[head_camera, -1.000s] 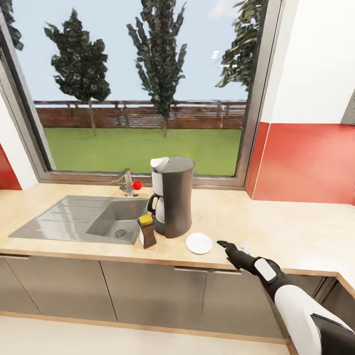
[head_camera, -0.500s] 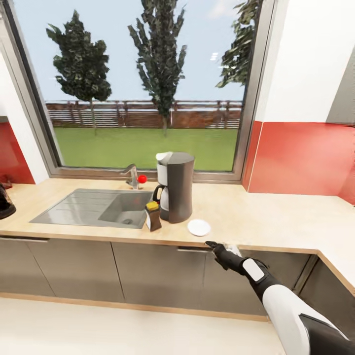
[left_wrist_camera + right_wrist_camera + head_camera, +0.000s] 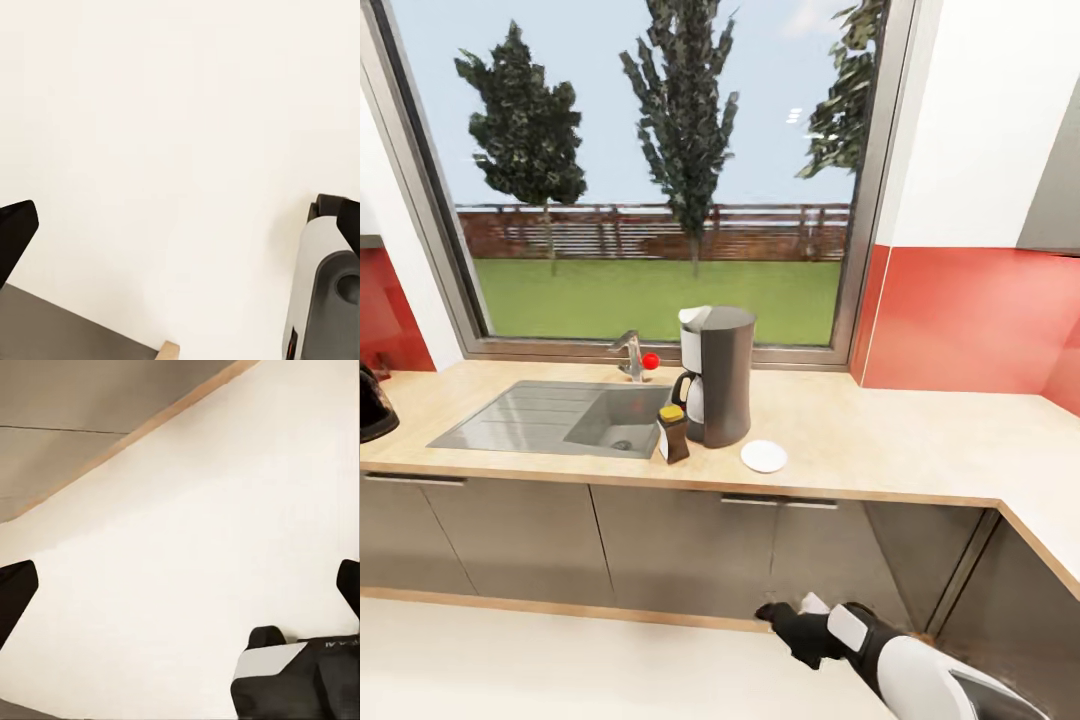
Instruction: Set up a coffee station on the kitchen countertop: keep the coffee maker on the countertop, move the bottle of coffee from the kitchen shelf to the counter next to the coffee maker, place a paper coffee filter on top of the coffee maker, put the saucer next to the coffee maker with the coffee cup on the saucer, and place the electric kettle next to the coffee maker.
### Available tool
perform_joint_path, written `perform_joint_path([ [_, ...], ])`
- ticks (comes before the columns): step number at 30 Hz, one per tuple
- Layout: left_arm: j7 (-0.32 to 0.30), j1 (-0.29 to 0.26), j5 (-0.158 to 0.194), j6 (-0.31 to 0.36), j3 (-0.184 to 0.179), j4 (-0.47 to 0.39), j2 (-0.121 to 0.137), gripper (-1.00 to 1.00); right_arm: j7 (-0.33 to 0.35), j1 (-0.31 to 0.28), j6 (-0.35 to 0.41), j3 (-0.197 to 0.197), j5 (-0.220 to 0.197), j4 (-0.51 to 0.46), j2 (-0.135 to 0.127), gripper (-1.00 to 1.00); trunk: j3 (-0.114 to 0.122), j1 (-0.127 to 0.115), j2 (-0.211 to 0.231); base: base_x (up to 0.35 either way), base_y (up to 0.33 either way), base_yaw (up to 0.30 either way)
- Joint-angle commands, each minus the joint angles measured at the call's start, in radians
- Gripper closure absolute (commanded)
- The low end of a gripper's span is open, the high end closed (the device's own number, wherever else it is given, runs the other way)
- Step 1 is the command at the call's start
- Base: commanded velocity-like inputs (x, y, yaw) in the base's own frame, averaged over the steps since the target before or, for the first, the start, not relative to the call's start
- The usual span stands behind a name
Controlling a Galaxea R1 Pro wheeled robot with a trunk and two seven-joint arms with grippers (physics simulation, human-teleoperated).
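The coffee maker [image 3: 717,376] stands on the kitchen countertop [image 3: 880,440] just right of the sink. The bottle of coffee [image 3: 673,434] stands against its front left, and the saucer [image 3: 764,456] lies bare at its right. A dark shape cut off at the far left edge is the electric kettle [image 3: 372,405]. The coffee cup is out of view, but the paper coffee filter lies on top of the coffee maker. My right gripper [image 3: 788,608] [image 3: 180,592] hangs low before the cabinets, open and empty, over the floor. My left gripper [image 3: 180,225] is open and empty too, above pale floor.
A steel sink [image 3: 550,418] with a faucet [image 3: 631,355] is set in the counter under a large window. Grey cabinet doors [image 3: 680,545] run below the worktop, which turns a corner at the right [image 3: 1050,530]. Pale floor [image 3: 560,665] lies in front.
The view has backed away from the counter. My right arm dropped from the counter's front edge, near the saucer, to low in front of the cabinets.
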Motion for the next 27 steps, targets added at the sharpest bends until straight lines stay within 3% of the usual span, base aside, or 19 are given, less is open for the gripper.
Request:
perform_joint_path([
  [1,0.004,0.000,0.011,0.006,-0.009,-0.001,0.000,-1.00,-0.019,0.014,-0.011,-0.004,-0.005,-0.002,-0.001,-1.00,-0.002,0.001,-0.002,0.000,0.000,0.000],
  [2,0.004,0.000,0.011,0.005,-0.009,0.000,0.000,-1.00,-0.047,0.044,-0.058,-0.003,0.003,-0.001,-0.002,-1.00,-0.002,0.001,-0.002,0.000,0.000,0.000],
  [3,0.004,0.000,0.012,0.005,-0.010,0.003,-0.004,-1.00,-0.077,0.089,-0.157,-0.002,0.033,0.000,-0.006,-1.00,-0.002,0.001,-0.002,0.000,0.000,0.000],
  [5,0.003,0.001,0.011,0.006,-0.012,0.011,-0.020,-1.00,-0.096,0.154,-0.302,-0.002,0.121,0.000,-0.022,-1.00,-0.002,0.001,-0.002,0.000,0.000,0.000],
  [6,0.003,0.001,0.010,0.006,-0.012,0.013,-0.025,-1.00,-0.099,0.169,-0.333,-0.001,0.150,0.000,-0.027,-1.00,-0.002,0.001,-0.002,0.000,0.000,0.000],
  [7,0.003,0.003,0.005,0.005,-0.013,0.017,-0.032,-1.00,-0.103,0.198,-0.388,-0.001,0.213,0.000,-0.037,-1.00,-0.002,0.001,-0.002,0.000,0.000,0.000],
  [8,0.003,0.005,0.002,0.005,-0.013,0.019,-0.035,-1.00,-0.104,0.211,-0.409,-0.001,0.246,0.000,-0.041,-1.00,-0.002,0.001,-0.002,0.000,0.000,0.000],
  [10,0.003,0.021,-0.018,0.005,-0.013,0.021,-0.042,-1.00,-0.108,0.260,-0.464,-0.002,0.372,0.000,-0.056,-1.00,-0.002,0.001,-0.002,0.000,0.000,0.000],
  [12,0.004,0.031,-0.037,0.004,-0.014,0.022,-0.044,-1.00,-0.110,0.293,-0.483,-0.002,0.453,0.000,-0.068,-1.00,-0.002,0.001,-0.002,0.000,0.000,0.000],
  [16,0.005,0.055,-0.059,0.003,-0.012,0.026,-0.046,-1.00,-0.112,0.352,-0.499,-0.002,0.563,0.000,-0.102,-1.00,-0.002,0.001,-0.002,0.000,0.000,0.000],
  [19,0.004,0.096,-0.065,-0.061,-0.012,0.027,-0.042,-1.00,-0.113,0.383,-0.502,-0.002,0.594,0.000,-0.123,-1.00,-0.002,0.001,-0.002,0.000,0.000,0.000],
  [22,0.002,0.104,-0.064,-0.131,-0.012,0.028,-0.036,-1.00,-0.114,0.387,-0.502,-0.003,0.595,-0.001,-0.119,-1.00,-0.002,0.001,-0.002,0.000,0.000,0.000],
  [27,-0.006,0.107,-0.062,-0.153,-0.013,0.029,-0.036,-1.00,-0.114,0.388,-0.501,-0.007,0.592,-0.002,-0.098,-1.00,-0.002,0.001,-0.002,0.000,0.000,0.000],
])
